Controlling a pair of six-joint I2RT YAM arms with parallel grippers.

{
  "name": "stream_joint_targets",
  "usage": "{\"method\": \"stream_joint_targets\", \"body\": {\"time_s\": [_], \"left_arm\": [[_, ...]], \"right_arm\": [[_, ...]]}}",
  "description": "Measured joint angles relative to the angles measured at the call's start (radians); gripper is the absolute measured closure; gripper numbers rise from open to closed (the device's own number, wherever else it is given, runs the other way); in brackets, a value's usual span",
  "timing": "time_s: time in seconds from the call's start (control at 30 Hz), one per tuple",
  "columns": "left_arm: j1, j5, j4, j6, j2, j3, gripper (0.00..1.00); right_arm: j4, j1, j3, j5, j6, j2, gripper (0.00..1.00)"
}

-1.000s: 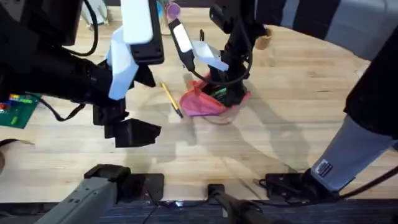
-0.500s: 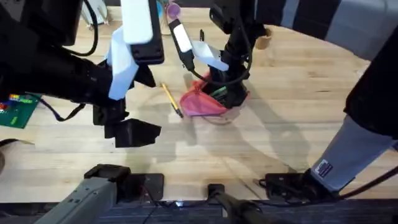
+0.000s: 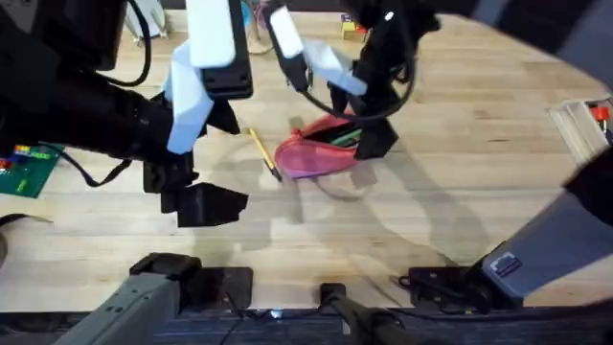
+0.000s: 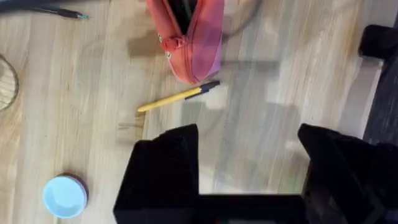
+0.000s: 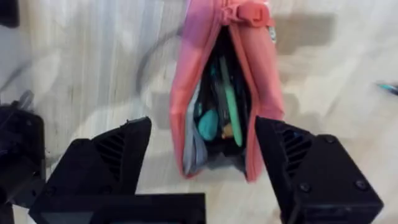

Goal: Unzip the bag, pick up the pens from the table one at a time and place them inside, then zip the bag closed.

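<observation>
Just beyond the left gripper, fingers apart and empty, lies the yellow pen — crosswise to them, tip toward the open bag; the right gripper, fingers apart, hovers over the bag.

One bag, one yellow pen, two claws.

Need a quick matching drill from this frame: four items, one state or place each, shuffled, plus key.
Items:
1. bag
2. yellow pen
3. left end effector
4. right end effector

States:
A. open, over bare table, holding nothing
B. unzipped, contents showing
C. flat on the table beside the bag
D. open, straddling the bag's open end

Pairs: 1-B, 2-C, 3-A, 4-D
</observation>
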Motion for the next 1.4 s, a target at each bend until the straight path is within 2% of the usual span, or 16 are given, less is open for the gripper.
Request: {"method": "stream_joint_targets", "body": {"time_s": [0.23,0.5,0.8,1.03,1.13,1.2,1.27,1.4], "left_arm": [[0.0,0.0,0.0,0.0,0.0,0.0,0.004],[0.0,0.0,0.0,0.0,0.0,0.0,0.004],[0.0,0.0,0.003,0.0,0.0,0.0,0.004],[0.0,0.0,0.019,-0.007,0.0,0.0,0.006],[0.0,-0.005,0.081,-0.069,0.0,0.0,0.005],[0.0,-0.012,0.141,-0.145,0.0,0.0,0.005],[0.0,-0.017,0.21,-0.246,0.0,0.0,0.006],[0.0,-0.026,0.334,-0.495,0.0,0.0,0.006]], "right_arm": [[-0.029,-0.003,0.027,0.003,0.034,-0.164,0.006],[-0.049,-0.058,0.028,0.003,0.199,-0.299,0.006],[-0.107,-0.15,0.028,0.003,0.444,-0.362,0.006],[-0.11,-0.155,0.028,0.003,0.505,-0.362,0.006],[-0.11,-0.155,0.028,0.003,0.505,-0.362,0.006],[-0.11,-0.155,0.028,0.003,0.505,-0.362,0.006],[-0.11,-0.155,0.028,0.003,0.504,-0.362,0.006],[-0.11,-0.155,0.028,0.003,0.495,-0.362,0.006]]}}
